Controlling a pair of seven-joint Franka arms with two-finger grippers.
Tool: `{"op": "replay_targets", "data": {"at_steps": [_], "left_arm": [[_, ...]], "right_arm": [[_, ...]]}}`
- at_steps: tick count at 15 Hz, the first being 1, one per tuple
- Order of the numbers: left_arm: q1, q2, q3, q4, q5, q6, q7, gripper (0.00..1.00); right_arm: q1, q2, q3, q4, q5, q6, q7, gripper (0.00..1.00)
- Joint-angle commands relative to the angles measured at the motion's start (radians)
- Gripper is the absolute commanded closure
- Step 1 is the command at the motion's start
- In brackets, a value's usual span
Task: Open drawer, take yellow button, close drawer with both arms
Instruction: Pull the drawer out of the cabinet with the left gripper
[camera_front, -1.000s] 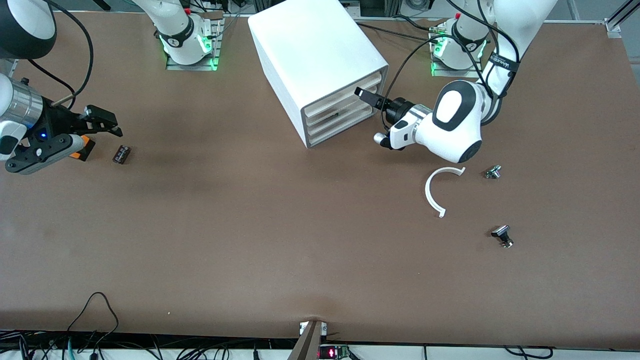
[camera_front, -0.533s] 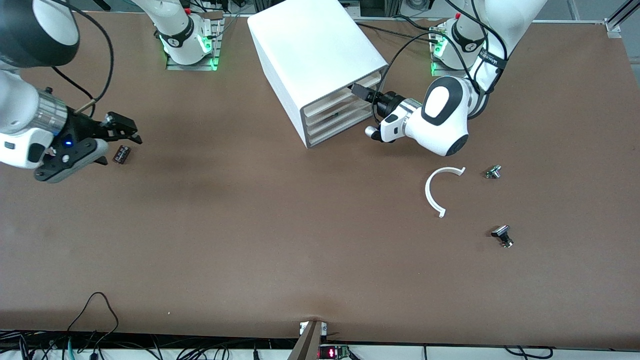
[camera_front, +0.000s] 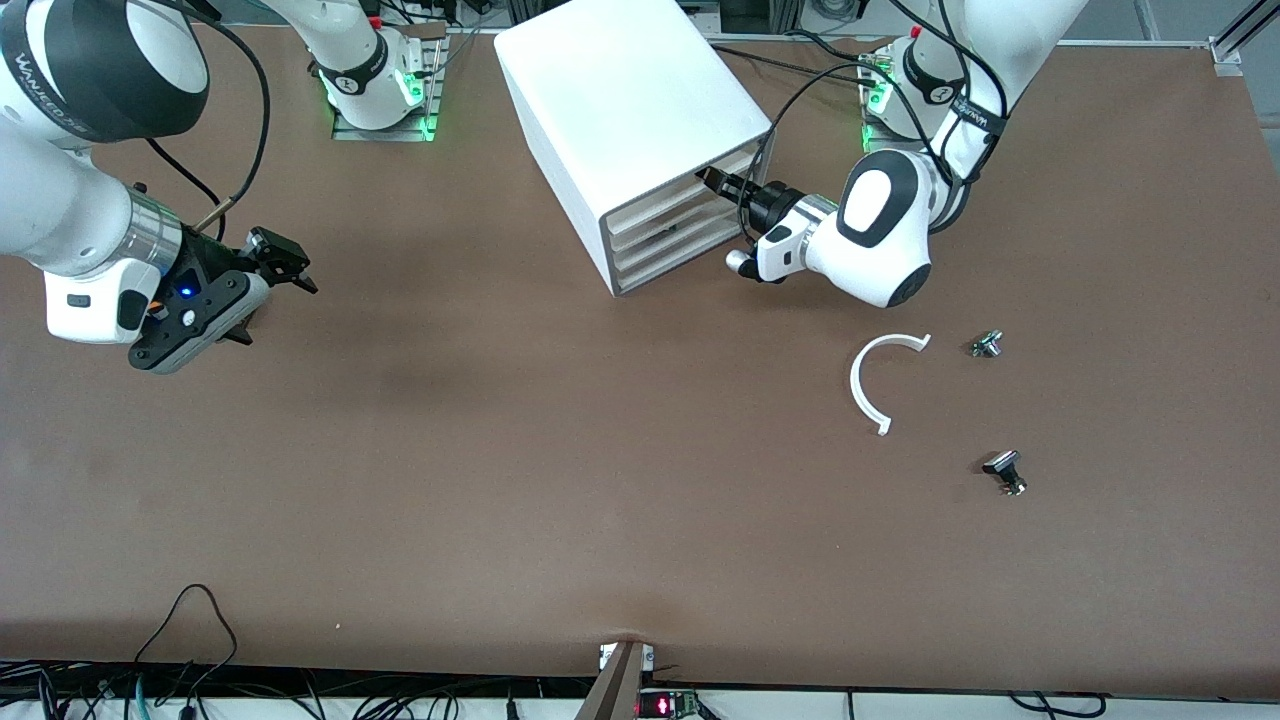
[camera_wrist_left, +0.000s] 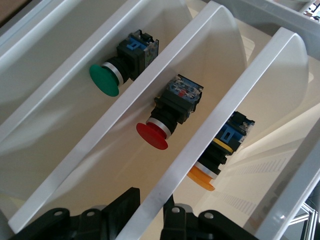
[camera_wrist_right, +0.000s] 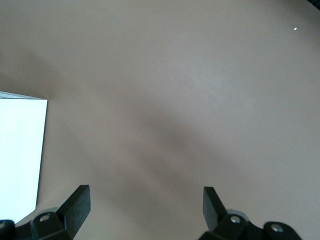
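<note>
Left wrist view: button (camera_wrist_left: 217, 157) has a round orange cap on a black body w/ blue & yellow bits, lying on its side inside a white cabinet (camera_front: 630, 120) compartment, just past the left gripper (camera_wrist_left: 150, 205) fingers (camera_wrist_left: 120, 212). Those fingers are pinched together on the white front lip of the drawer (camera_wrist_left: 230, 107), the top one of the stack in front view. Red- and green-capped buttons sit in the next compartments. Right gripper (camera_front: 290, 270) hangs over bare desk (camera_front: 600, 480) twd the right arm's end, fingers (camera_wrist_right: 75, 202) wide apart, holding nothing.
</note>
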Motion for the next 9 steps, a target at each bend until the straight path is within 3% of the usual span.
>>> {"op": "replay_targets", "data": {"at_steps": [1, 9], "left_arm": [[0.009, -0.022, 0.007, -0.024, 0.0, 0.011, 0.001, 1.0], [0.013, -0.01, 0.157, 0.014, 0.007, 0.07, -0.014, 1.0]], "right_arm": [[0.0, 0.014, -0.011, 0.026, -0.01, -0.004, -0.024, 0.0], [0.013, 0.014, -0.005, 0.026, -0.003, 0.068, -0.024, 0.0]]}}
